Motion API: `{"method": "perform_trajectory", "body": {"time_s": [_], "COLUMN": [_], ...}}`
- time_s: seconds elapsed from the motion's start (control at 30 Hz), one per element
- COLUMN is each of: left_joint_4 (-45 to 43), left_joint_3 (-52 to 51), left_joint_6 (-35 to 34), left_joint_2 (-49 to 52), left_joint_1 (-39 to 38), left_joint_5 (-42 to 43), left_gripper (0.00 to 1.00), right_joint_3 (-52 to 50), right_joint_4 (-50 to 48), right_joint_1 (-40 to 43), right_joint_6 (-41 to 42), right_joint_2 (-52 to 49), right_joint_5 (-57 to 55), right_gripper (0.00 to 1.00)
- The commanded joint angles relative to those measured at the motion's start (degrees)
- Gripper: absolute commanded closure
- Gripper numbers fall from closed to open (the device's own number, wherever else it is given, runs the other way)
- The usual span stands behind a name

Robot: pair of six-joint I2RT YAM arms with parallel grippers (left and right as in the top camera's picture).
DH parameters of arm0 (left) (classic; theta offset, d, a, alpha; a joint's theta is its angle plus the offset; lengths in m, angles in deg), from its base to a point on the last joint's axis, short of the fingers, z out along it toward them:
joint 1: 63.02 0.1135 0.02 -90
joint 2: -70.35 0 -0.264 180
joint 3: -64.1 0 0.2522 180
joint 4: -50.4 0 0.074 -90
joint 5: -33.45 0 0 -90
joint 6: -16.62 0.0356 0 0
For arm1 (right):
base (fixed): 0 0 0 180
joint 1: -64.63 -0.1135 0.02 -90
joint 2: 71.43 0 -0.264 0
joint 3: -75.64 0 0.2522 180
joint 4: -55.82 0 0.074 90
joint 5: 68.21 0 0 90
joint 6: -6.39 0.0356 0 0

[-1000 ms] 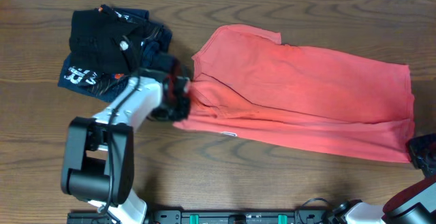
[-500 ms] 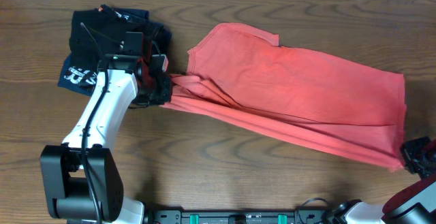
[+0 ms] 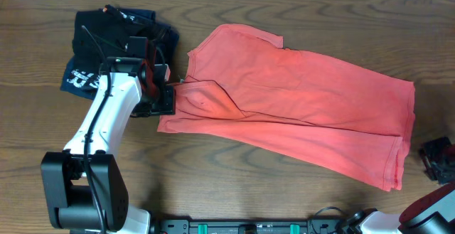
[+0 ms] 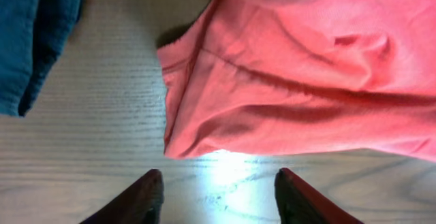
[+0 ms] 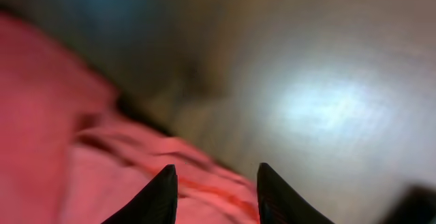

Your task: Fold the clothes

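The coral-red T-shirt [image 3: 298, 113] lies spread across the table, slanting from upper left to lower right, with one layer folded over itself. My left gripper [image 3: 169, 99] sits at the shirt's left edge. In the left wrist view this gripper [image 4: 218, 183] is open over bare wood, and the shirt's corner [image 4: 272, 94] lies just ahead of the fingertips. My right gripper [image 3: 435, 156] stands at the table's right edge, a little clear of the shirt's hem. The blurred right wrist view shows that gripper [image 5: 216, 173] open, with red cloth [image 5: 82, 156] below and behind its fingers.
A black folded garment [image 3: 106, 38] lies on a navy one with white print [image 3: 84, 79] at the back left, just behind my left arm. Bare wooden table [image 3: 234, 184] shows in front of the shirt.
Both grippers have opened and let go of the shirt. The cloth, pulled taut between them half a second ago, now lies slack and flat on the table.
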Motion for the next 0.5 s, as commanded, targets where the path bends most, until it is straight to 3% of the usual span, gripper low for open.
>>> {"method": "perform_trajectory", "body": {"time_s": [0.0, 0.17, 0.47], "left_joint_4": [0.5, -2.5, -16.0], "left_joint_3": [0.2, 0.2, -0.9], "left_joint_6": [-0.2, -0.2, 1.0], "left_joint_2": [0.1, 0.1, 4.5], "left_joint_1": [0.3, 0.1, -4.6], "left_joint_5": [-0.5, 1.1, 6.2], "left_gripper": [0.41, 0.38, 0.31], "right_joint_3": [0.8, 0.8, 0.8], "right_joint_4": [-0.7, -3.0, -4.7], "right_joint_1": [-0.1, -3.6, -13.1], "right_joint_6": [-4.8, -9.2, -9.5], "right_joint_2": [0.9, 0.9, 0.8], "right_joint_5": [10.5, 18.8, 12.5], "right_gripper": [0.63, 0.64, 0.6]}}
